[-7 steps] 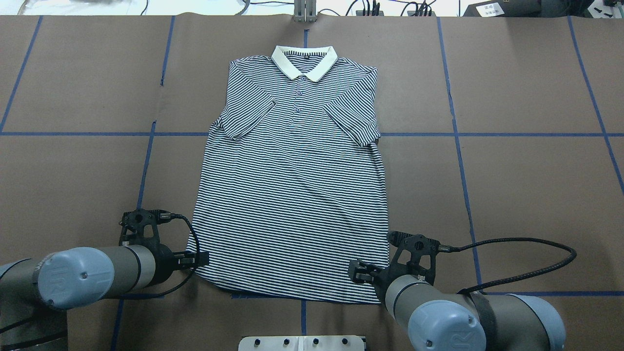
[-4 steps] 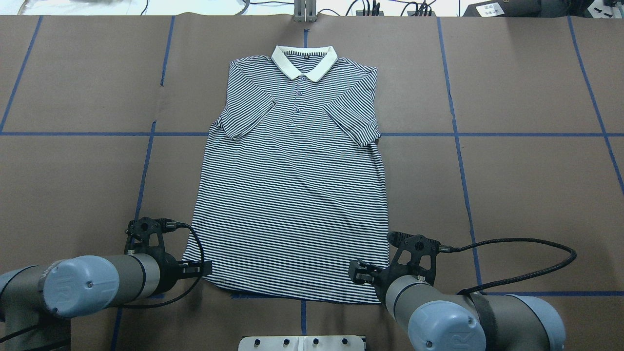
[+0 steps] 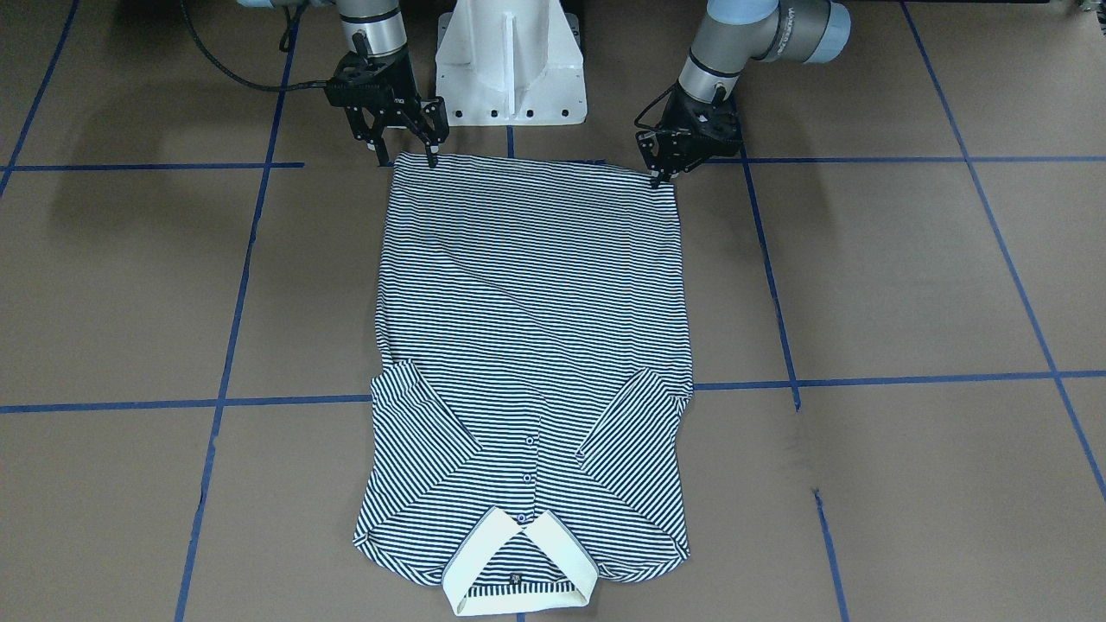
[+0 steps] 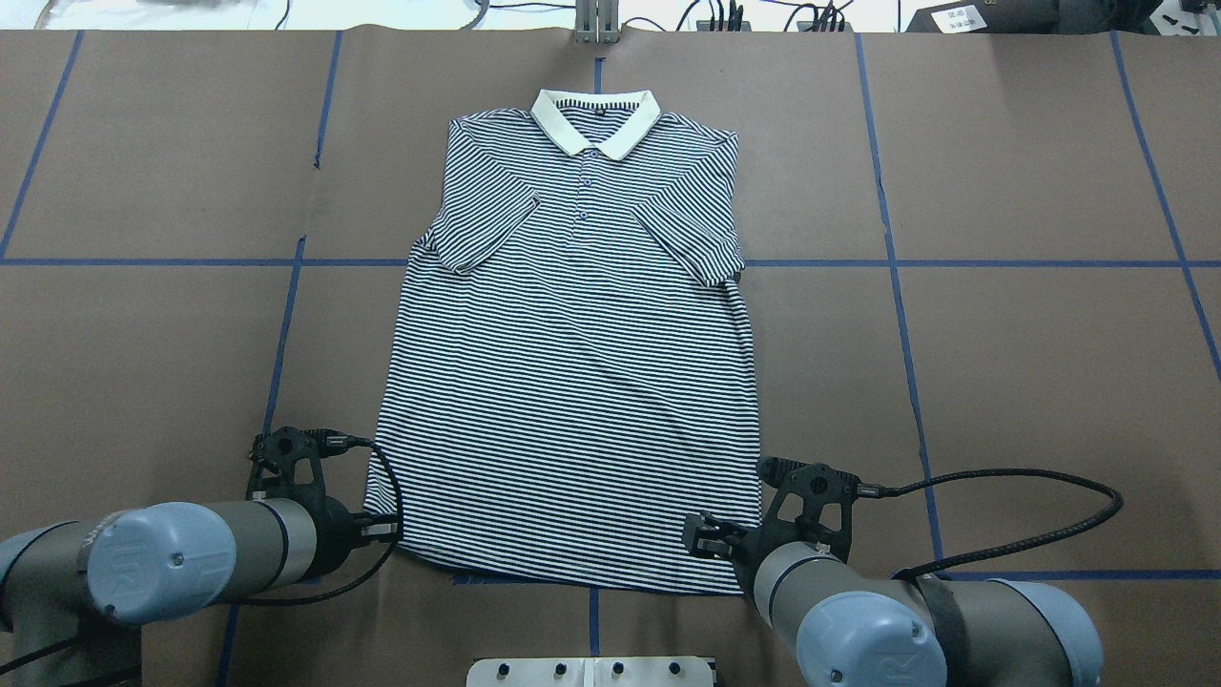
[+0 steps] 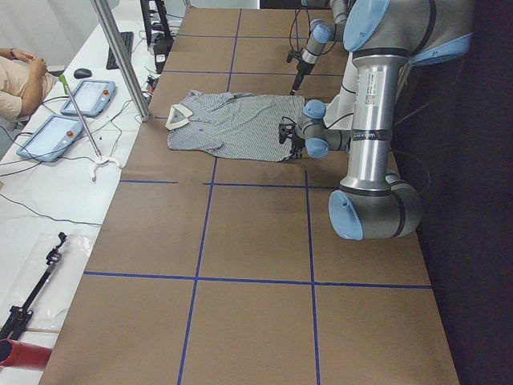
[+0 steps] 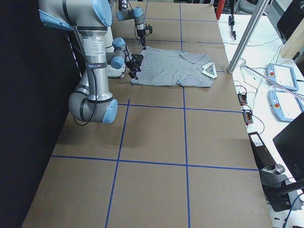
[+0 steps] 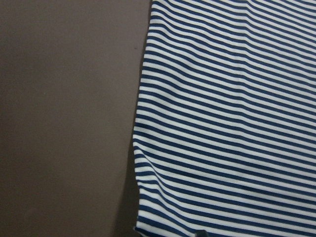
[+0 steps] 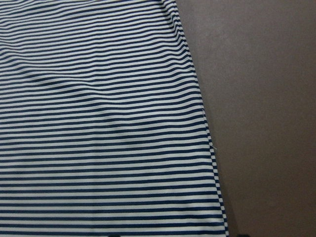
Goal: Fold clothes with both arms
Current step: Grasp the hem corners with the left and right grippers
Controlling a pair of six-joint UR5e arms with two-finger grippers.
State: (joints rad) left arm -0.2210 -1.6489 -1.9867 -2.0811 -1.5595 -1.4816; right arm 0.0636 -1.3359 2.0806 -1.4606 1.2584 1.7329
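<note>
Two black claws meet the hem corners of a navy-and-white striped polo shirt lying flat at the centre of the tabletop: the right claw is spread and empty, the left claw is unclear, and a shallow pinch could drop a corner.

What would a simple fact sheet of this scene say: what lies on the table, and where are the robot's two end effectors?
Garment: navy-and-white striped short-sleeved polo shirt, flat, front up
Collar: cream collar, at the end far from the robot
Sleeves: both sleeves folded inward over the chest
Surface: brown table marked with blue tape lines
Left end effector: black, at one hem corner; open or shut unclear
Right end effector: black, open, fingers either side of the other hem corner
</note>
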